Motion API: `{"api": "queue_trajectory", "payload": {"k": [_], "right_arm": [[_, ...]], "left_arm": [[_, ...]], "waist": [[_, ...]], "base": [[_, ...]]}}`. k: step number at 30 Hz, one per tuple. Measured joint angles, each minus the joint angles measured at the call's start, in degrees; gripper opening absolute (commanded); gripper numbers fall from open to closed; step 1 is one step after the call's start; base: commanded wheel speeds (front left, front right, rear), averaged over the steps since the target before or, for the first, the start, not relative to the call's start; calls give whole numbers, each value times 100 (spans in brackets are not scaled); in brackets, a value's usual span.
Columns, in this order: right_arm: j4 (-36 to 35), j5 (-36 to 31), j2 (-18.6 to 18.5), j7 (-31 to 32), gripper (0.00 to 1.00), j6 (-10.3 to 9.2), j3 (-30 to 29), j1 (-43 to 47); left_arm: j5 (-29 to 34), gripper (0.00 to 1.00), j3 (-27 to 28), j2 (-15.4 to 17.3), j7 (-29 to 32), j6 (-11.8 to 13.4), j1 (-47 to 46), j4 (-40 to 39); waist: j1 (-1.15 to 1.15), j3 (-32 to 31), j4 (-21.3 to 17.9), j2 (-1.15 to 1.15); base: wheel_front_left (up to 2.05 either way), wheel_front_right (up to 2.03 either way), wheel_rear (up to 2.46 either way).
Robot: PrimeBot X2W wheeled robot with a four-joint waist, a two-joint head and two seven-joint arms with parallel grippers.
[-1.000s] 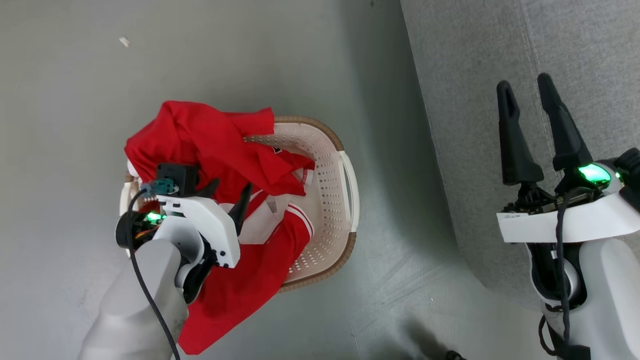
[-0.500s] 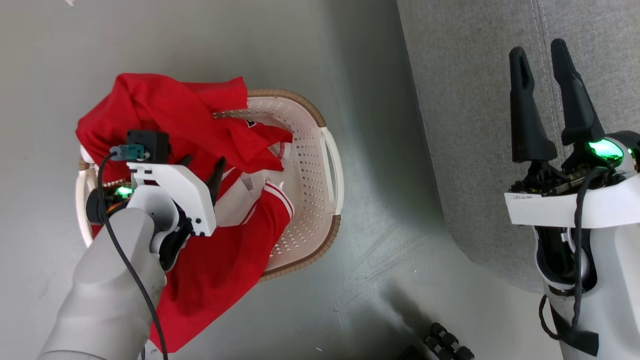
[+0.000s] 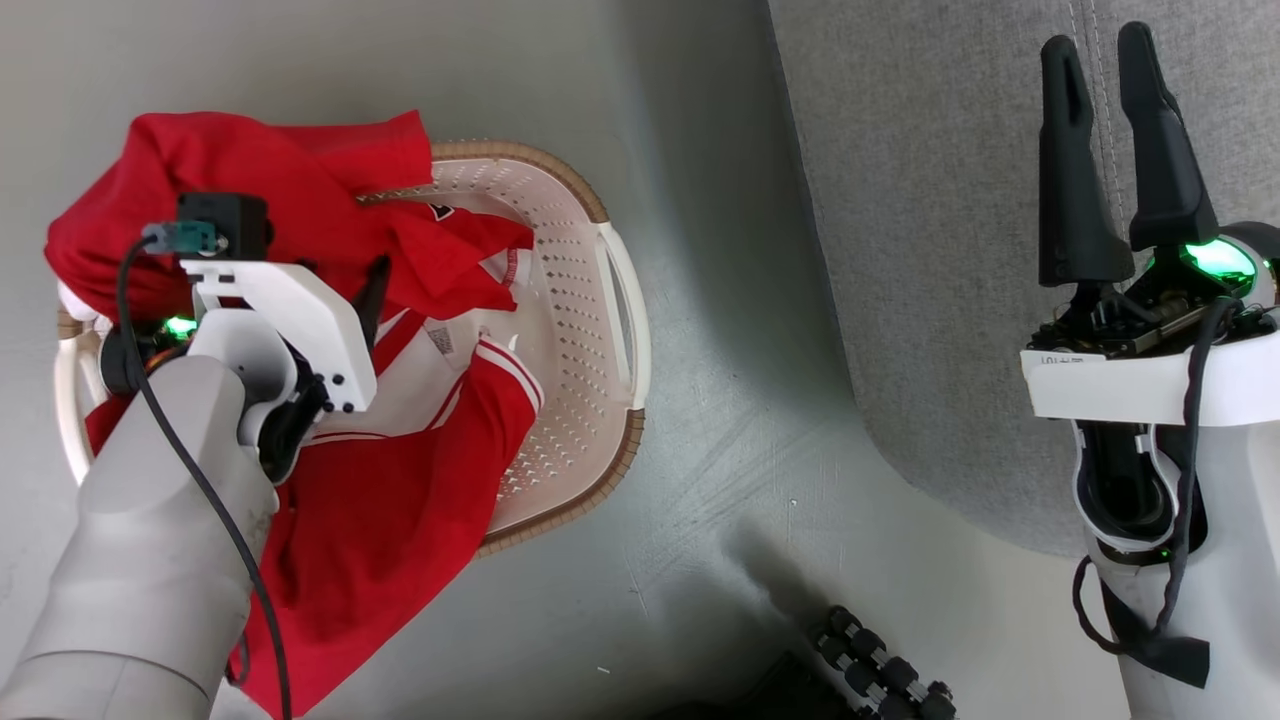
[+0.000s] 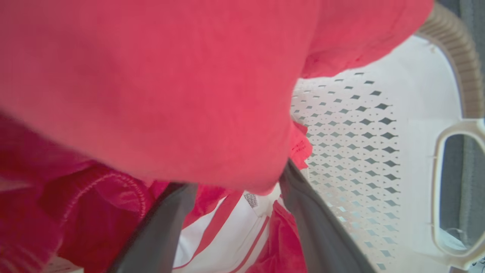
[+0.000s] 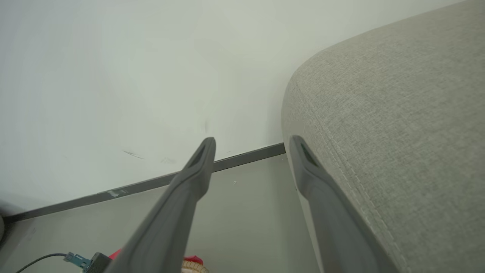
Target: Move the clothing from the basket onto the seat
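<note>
A smooth grey-green floor [image 3: 720, 330], faintly scuffed and evenly lit, spreads out to the left of the right end effector [image 3: 1098, 40]. The grey woven seat [image 3: 930, 250], with its stitched seam, lies beneath it and to its right. Beyond that end effector's tips, a plain pale wall [image 5: 113, 68] meets the floor along a dark skirting strip [image 5: 250, 155].

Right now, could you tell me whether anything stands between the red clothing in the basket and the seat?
Nothing visible does. Bare grey floor separates the basket from the seat; the red clothing need only clear the basket's wall and handle on the seat's side. The right gripper hovers open by the seat's edge.
</note>
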Motion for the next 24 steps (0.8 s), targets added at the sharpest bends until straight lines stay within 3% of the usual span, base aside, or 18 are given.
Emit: {"api": "queue_trajectory", "payload": {"k": [19,20,21,23,24], "right_arm": [[-13,266,3,0,100,0,127,-249],[-11,266,3,0,100,0,127,-257],[-10,266,3,0,100,0,125,-268],[-4,266,3,0,100,0,124,-331],[-5,265,3,0,100,0,123,-353]], "left_arm": [[5,100,111,89,-163,86,-261,353],[8,81,110,89,-169,86,-287,367],[7,49,111,89,-197,86,-300,371],[7,13,111,87,-235,85,-305,390],[7,0,110,81,-258,84,-305,401]], "waist": [[0,282,-307,0],[0,281,-308,0],[0,278,-308,0],[0,270,-305,0],[0,264,-302,0]], "base": [[0,0,0],[0,0,0],[0,0,0],[0,0,0],[0,0,0]]}}
